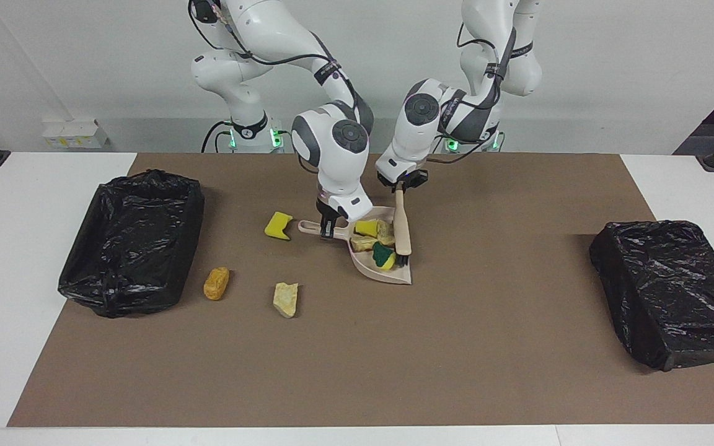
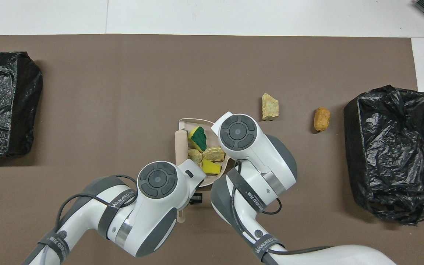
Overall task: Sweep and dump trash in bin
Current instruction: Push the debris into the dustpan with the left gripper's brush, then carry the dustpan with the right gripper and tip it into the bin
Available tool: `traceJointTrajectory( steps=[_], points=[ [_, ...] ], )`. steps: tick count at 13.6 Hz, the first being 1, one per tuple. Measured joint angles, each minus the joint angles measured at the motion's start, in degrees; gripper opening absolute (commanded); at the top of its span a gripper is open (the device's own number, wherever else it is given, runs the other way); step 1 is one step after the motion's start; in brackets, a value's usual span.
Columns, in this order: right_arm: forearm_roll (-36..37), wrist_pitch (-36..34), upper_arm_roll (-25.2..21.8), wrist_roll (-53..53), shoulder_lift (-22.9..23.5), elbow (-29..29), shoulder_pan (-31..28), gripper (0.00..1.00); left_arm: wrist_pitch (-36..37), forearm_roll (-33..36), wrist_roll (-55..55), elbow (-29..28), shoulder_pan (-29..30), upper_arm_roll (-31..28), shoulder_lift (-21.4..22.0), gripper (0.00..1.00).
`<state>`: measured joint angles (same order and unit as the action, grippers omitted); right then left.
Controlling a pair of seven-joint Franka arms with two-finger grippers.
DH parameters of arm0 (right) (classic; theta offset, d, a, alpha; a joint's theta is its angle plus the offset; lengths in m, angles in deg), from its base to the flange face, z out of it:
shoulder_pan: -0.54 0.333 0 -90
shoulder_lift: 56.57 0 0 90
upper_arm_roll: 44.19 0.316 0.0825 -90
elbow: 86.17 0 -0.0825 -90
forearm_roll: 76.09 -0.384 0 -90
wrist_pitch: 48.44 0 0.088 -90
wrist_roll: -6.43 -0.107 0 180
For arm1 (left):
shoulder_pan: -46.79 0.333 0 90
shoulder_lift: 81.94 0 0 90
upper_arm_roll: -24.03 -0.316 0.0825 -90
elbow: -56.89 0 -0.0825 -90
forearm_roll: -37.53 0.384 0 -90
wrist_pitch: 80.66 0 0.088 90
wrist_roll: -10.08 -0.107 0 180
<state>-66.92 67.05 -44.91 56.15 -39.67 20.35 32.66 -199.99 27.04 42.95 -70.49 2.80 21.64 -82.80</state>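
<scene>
- Holding the dustpan (image 1: 382,254) by its handle, my right gripper (image 1: 328,230) is clamped tight on it; the pan sits on the brown mat (image 1: 357,371) near the middle, toward the robots' edge.
- My left gripper (image 1: 400,188) is clamped on the top of the brush (image 1: 401,226) handle; the brush stands across the pan's open mouth, bristles down at the lip.
- Four scraps lie inside the pan against the brush: a green-topped sponge (image 2: 198,138), a yellow sponge (image 2: 211,167) and two beige chunks (image 2: 214,154).
- A yellow wedge (image 1: 278,225) lies on the mat just beside the pan's handle end.
- A beige stone (image 1: 286,299) and an orange lump (image 1: 216,283) lie on the mat toward the right arm's end, near the open bin (image 1: 131,244).
- A second bin (image 1: 673,291) stands at the left arm's end of the mat.
</scene>
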Motion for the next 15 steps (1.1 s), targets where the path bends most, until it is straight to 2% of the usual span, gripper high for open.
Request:
traceJointTrajectory(
  steps=[3, 10, 15],
  points=[
    [0.00, 0.00, 0.00, -0.01, 0.00, 0.01, -0.08, 0.00, 1.60, 0.22, 2.34, 0.74, 0.12, -0.38, 1.11, 0.00],
    [-2.80, 0.00, -0.07, 2.74, -0.47, 0.06, -3.33, 0.00, 9.21, 2.85, 2.97, 1.23, 3.13, -1.17, 8.78, 0.00],
    [-4.24, -2.49, -0.23, 7.76, -6.10, -0.01, -7.70, 0.00, 12.04, 4.88, 3.51, 0.90, 3.27, -1.04, 10.72, 0.00]
  ],
)
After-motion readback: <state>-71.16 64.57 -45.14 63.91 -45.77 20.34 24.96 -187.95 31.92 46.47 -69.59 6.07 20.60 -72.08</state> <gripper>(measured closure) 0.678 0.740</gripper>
